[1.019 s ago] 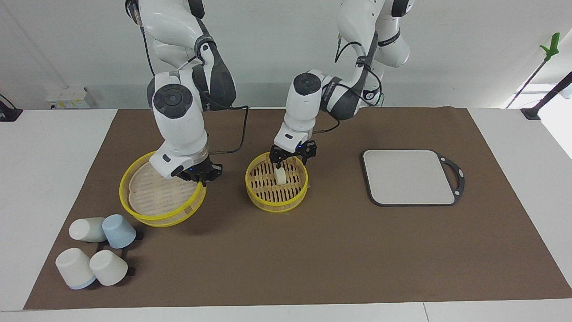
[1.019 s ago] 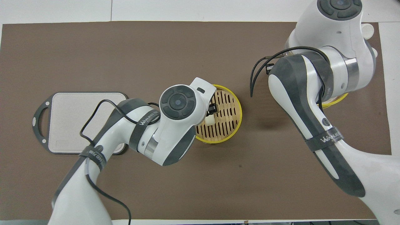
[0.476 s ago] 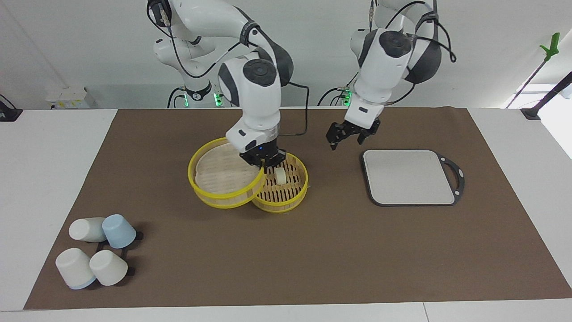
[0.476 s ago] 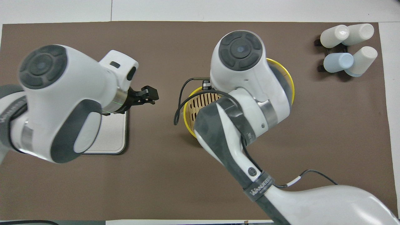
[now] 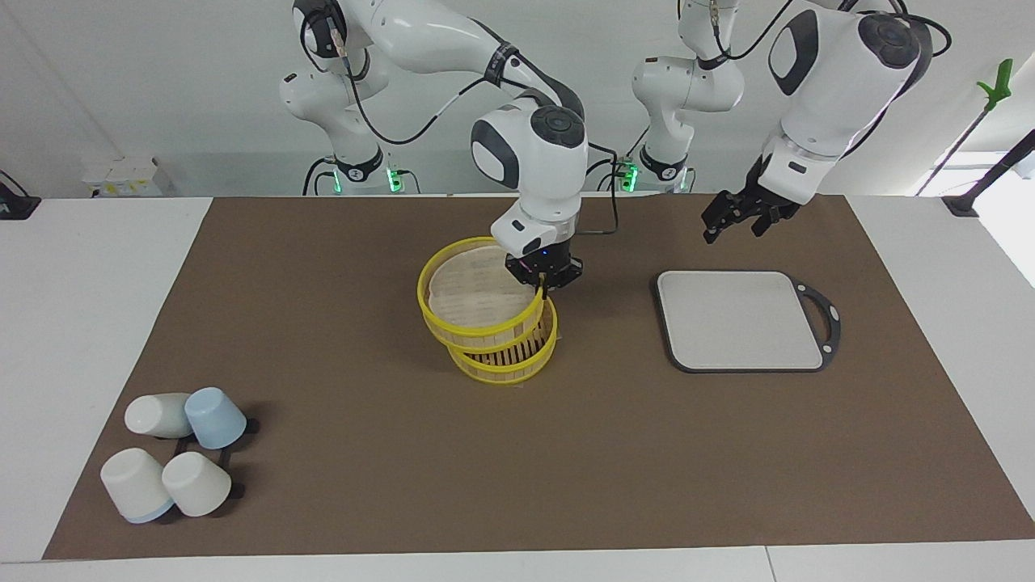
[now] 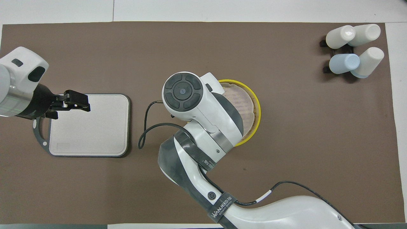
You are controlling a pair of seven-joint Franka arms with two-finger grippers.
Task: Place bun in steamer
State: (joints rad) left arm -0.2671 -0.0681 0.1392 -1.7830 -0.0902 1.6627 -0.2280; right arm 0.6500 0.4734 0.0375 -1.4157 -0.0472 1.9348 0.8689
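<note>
Facing view: since half a second ago the right gripper (image 5: 543,283) has carried the lid (image 5: 479,297) from beside the steamer (image 5: 508,352) to directly over it; the lid now hangs tilted, its lower edge at or just above the basket's yellow rim, its raised edge toward the robots, and contact cannot be read. The right gripper's fingers are clamped on the lid's rim at the edge toward the left arm's end. The bun, seen earlier on the slatted bottom, is now hidden under the lid; nothing shows it outside the basket. The left gripper (image 5: 736,218) has moved away from the steamer and now hangs in the air over the mat near the grey board (image 5: 740,320), on the robots' side of it, fingers wide apart and holding nothing. Four cups (image 5: 174,461) lie at the right arm's end of the table, unchanged. Overhead view: the right arm now covers much of the steamer (image 6: 256,122); the lid (image 6: 241,103) shows inside the yellow ring, and its gripper is hidden beneath the wrist. The left gripper (image 6: 76,101) has shifted toward the left arm's end and sits over the grey board (image 6: 92,133), jaws parted, empty. The cups (image 6: 353,47) stay in the corner farthest from the robots.
</note>
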